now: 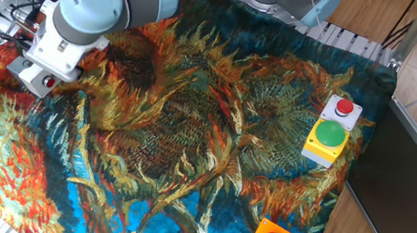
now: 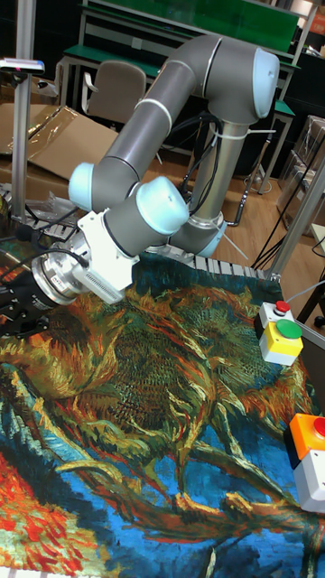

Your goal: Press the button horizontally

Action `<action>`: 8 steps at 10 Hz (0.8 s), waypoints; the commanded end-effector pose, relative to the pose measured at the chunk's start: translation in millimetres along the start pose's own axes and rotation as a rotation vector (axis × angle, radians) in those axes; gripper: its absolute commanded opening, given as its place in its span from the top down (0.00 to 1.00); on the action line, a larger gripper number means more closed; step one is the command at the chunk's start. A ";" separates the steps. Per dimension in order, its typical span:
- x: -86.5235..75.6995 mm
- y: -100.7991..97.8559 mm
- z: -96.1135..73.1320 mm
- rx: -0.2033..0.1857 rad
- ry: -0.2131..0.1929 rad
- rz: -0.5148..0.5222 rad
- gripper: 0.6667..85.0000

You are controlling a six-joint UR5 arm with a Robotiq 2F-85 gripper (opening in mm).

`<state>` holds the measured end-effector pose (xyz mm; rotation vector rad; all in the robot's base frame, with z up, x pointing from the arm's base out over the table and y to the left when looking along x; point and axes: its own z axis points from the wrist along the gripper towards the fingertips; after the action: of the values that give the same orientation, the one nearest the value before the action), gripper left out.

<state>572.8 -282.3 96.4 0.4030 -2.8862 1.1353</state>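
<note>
Black two-finger claw [image 2: 13,312] low at the far left edge of the tall fixed view, pointing slantwise down over the cloth; fingertips cut off by the frame edge there and hidden behind the wrist in the fixed view, so spread or pressed together: cannot tell. Just behind it, silver cylindrical wrist flange and white block-shaped mount [image 2: 97,257]. Grey UR5 arm with pale blue joint caps [image 2: 162,209] bent down from a high elbow, forearm sloping to the table's far left corner, wrist tilted about halfway to level. Small red round button [image 1: 49,82] in the side face of a light grey cubic box [image 1: 31,75], at the far left corner, partly under the wrist. Sunflower-painting tablecloth [image 1: 195,133] beneath. Yellow box with green button [image 1: 328,136] well apart at the right edge.
</note>
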 end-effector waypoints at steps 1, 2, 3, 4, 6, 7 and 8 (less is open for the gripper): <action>-3.7 2.2 18.8 0.032 0.001 -0.020 0.44; -2.9 5.6 25.8 0.026 -0.010 -0.037 0.44; -0.4 1.8 27.5 0.034 -0.015 -0.053 0.43; 3.1 -4.1 23.6 0.045 -0.006 -0.061 0.43; 2.8 -3.2 14.3 0.032 0.003 -0.060 0.43; 2.2 -0.6 12.3 0.022 0.005 -0.061 0.43; -0.2 0.9 12.3 0.016 -0.004 -0.065 0.43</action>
<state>574.4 -293.1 87.2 0.4940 -2.8371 1.1778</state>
